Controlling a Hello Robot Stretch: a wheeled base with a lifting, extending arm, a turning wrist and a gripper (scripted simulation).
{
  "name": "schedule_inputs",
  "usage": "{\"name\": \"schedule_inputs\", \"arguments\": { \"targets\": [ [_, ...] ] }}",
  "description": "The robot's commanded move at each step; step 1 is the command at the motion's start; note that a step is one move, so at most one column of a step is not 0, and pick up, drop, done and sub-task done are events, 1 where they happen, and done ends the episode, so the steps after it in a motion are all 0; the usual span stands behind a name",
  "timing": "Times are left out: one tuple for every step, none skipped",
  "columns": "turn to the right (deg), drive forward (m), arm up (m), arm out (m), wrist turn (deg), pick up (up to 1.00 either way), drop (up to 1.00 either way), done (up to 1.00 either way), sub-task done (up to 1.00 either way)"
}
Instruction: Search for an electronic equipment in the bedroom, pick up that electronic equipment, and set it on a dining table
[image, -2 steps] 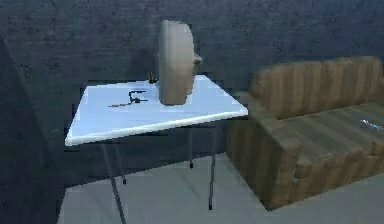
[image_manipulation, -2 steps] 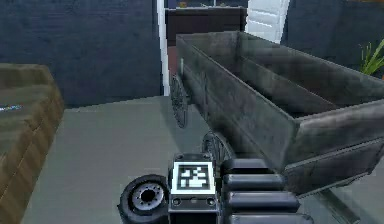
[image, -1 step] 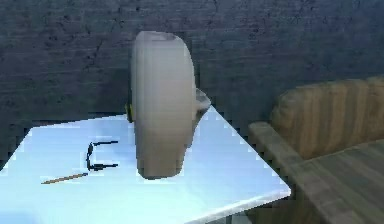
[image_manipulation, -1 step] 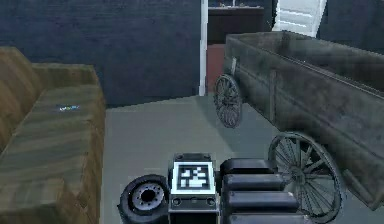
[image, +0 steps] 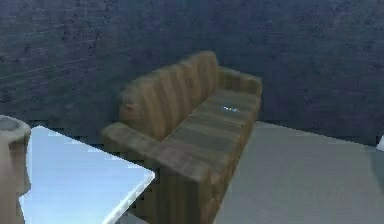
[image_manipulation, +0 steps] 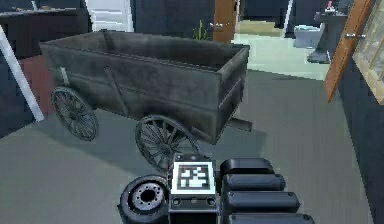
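Robot is facing a striped sofa (image: 190, 125) against a dark wall (image: 300, 50). A small pale thing (image: 231, 106) is lying on the seat cushion. It is too small to name and may be the wanted device, unconfirmed. A white table (image: 80, 180) is showing at the forward view's lower left.

In the arm side view, the gripper (image_manipulation: 147, 198) is sitting low near a wooden cart (image_manipulation: 150, 75). Its far end cannot be made out, so neither the pincer's state nor whether it is holding anything can be told.

Judgement: the robot is searching. Pick-up and placing on a dining table are both remaining.
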Motion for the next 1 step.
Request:
{"name": "schedule_inputs", "arguments": {
  "targets": [
    [45.0,0.00,0.00,0.00,0.0,0.00,0.00,0.00,0.00]
  ]
}}
